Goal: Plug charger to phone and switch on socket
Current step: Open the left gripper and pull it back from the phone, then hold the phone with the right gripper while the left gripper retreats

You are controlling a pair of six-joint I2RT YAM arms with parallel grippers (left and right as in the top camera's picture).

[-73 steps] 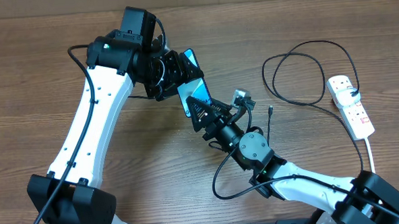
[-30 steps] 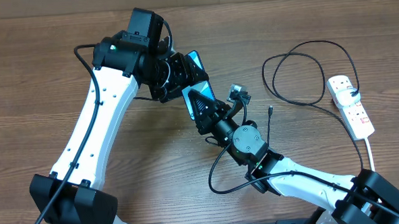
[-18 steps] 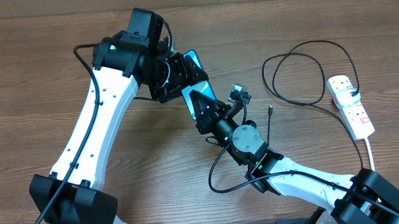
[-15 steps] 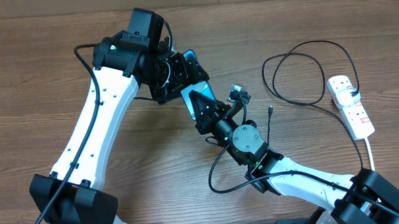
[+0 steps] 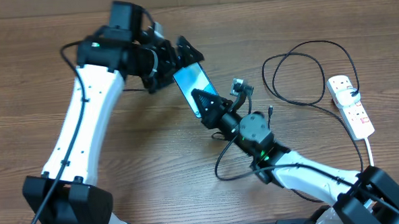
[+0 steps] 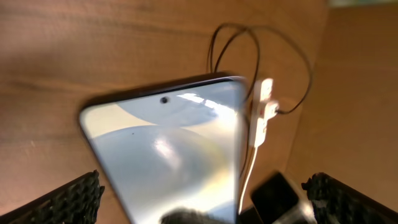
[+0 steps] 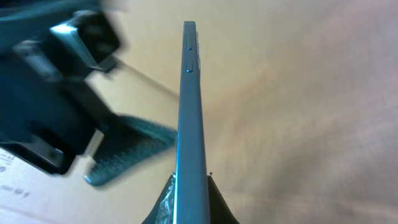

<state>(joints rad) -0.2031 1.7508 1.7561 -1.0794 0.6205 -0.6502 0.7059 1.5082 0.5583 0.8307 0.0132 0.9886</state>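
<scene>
Right gripper (image 5: 199, 98) is clamped on the low end of the slim cyan-screened phone (image 5: 193, 85), long axis pointing up-left; left gripper (image 5: 172, 64) gapes empty just past its top; thin black charger cable (image 5: 270, 111) has its tip off to the right, way closer to the right arm.

phone (image 5: 193, 83): glossy glass screen | table (image 5: 148, 161): matt grained wood | socket (image 5: 353, 108): smooth white plastic

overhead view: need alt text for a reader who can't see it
The right gripper, jaws shut, holds a phone by its lower end over a wooden table, with the open left gripper at its upper end. The black charger cable lies looped beside them, its tip unplugged, running to a white socket.
</scene>
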